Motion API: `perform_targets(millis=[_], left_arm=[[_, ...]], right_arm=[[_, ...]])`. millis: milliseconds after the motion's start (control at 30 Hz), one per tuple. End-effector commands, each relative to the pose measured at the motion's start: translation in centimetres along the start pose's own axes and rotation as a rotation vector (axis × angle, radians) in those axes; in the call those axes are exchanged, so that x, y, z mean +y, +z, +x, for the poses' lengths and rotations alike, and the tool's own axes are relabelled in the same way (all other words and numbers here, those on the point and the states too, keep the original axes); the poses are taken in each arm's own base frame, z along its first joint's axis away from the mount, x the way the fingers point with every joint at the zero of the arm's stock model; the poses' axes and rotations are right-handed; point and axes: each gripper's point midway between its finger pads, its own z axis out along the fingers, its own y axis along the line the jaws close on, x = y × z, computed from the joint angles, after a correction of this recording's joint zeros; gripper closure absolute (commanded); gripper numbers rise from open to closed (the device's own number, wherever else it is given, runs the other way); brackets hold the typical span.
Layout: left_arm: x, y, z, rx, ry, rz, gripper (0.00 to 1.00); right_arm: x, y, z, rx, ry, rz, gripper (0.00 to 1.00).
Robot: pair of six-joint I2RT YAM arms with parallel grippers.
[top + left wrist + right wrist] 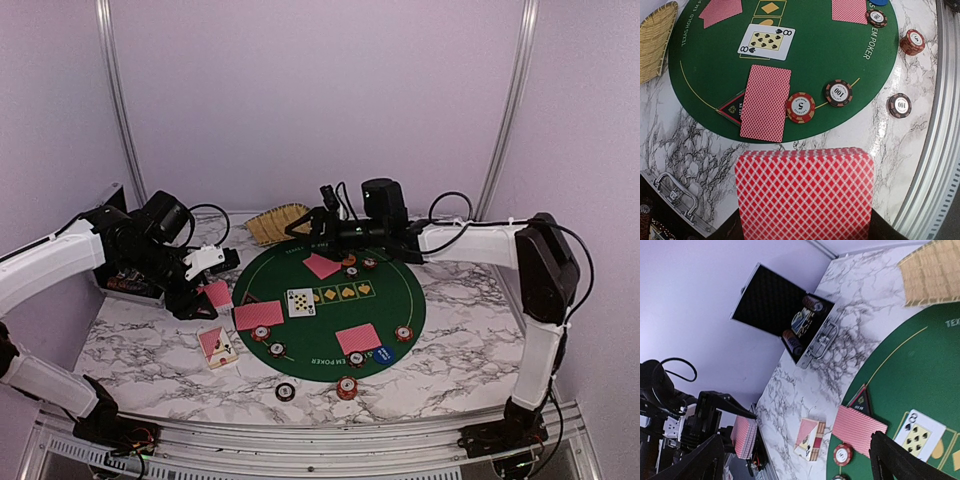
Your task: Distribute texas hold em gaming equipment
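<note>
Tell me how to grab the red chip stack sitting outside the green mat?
Pinch its striped sides from straight above. The red chip stack stands flat on the marble, round all over, with open space around it, apart from the dark chip.

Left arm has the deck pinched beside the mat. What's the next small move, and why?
Probably hold the left gripper with its deck still beside the green mat, so the right one can come over and take a card for the empty marked slots beside the eight of spades. Only one face-up card lies there, and the right gripper hangs open at the mat's far side, holding nothing.
</note>
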Motion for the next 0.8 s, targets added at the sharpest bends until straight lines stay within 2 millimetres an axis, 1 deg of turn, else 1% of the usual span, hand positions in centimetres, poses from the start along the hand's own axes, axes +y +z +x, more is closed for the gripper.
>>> perform_targets(millis=[0,133,300,333,500,767], left_arm=[[0.0,-1.3,-1.1,-0.04,0.005,0.002,1.0],[0.1,-1.4,-1.2,-0.042,0.006,-0.001,1.0],[0.0,-1.5,-1.3,-0.046,0.006,0.003,1.0],[0.0,-1.5,-1.4,-0.047,0.006,0.004,1.0],[0.0,-1.4,-1.3,-0.047,0.004,0.005,1.0],[0.0,-1.4,-1.2,-0.044,0.007,0.006,1.0]], right_arm=[[1.2,2.2,4.2,0.074,0.068,-0.008,0.01],[2.6,4.5,6.9,0.129,0.084,-0.045,0.01],[4.7,6.7,9.0,0.178,0.105,-0.111,0.01],[4.9,7.1,9.4,0.187,0.112,-0.117,0.01],[6.3,8.3,10.5,0.211,0.135,-0.181,0.01],[8.0,9.1,11.7,0.238,0.153,-0.234,0.01]])
